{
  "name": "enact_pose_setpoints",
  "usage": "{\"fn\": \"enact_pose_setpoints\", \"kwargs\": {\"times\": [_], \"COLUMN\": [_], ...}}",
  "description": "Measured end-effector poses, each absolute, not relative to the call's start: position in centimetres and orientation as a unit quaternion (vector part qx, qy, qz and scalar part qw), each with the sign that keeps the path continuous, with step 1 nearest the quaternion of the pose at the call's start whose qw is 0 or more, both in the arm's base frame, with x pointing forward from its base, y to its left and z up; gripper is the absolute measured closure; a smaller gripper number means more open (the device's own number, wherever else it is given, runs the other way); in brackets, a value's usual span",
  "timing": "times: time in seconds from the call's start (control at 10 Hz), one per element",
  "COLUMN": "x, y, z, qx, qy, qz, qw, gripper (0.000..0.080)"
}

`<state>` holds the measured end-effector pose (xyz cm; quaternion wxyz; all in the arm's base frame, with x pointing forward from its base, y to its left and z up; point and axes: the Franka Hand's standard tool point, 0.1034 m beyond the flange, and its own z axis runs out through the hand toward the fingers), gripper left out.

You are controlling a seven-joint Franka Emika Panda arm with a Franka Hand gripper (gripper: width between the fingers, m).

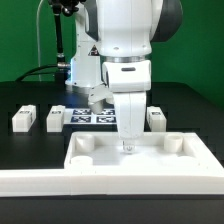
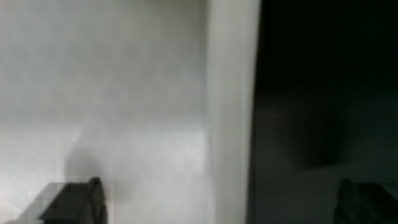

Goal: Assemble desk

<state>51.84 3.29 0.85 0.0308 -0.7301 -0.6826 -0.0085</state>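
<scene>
The marker board lies flat on the black table.

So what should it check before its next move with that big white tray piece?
1. Gripper low at the far rim of the desk top: ok.
2. Fingers spread apart in the wrist view: ok.
3. Fingers touching the rim: cannot tell, the wrist view is blurred.
4. Desk top lying flat, corner sockets up: ok.
5. Legs in sight behind it: ok, three show.
6. Fourth leg: cannot tell, none visible.
</scene>
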Motion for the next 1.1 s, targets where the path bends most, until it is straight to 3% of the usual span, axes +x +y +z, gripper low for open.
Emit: {"fn": "enact_pose_setpoints", "kwargs": {"times": [0.3,0.5,0.8,1.1], "x": [51.9,52.1,52.1,52.0], "y": [3.3,4.4,6.8,7.5], "z": [1.1,4.0,6.7,6.3], "qx": [-0.737,-0.783,-0.880,-0.923], "qy": [-0.675,-0.622,-0.476,-0.385], "qz": [-0.009,-0.014,-0.006,-0.003], "qw": [0.029,0.016,0.016,0.020], "gripper": [0.0150,0.0150,0.0150,0.0150]}}
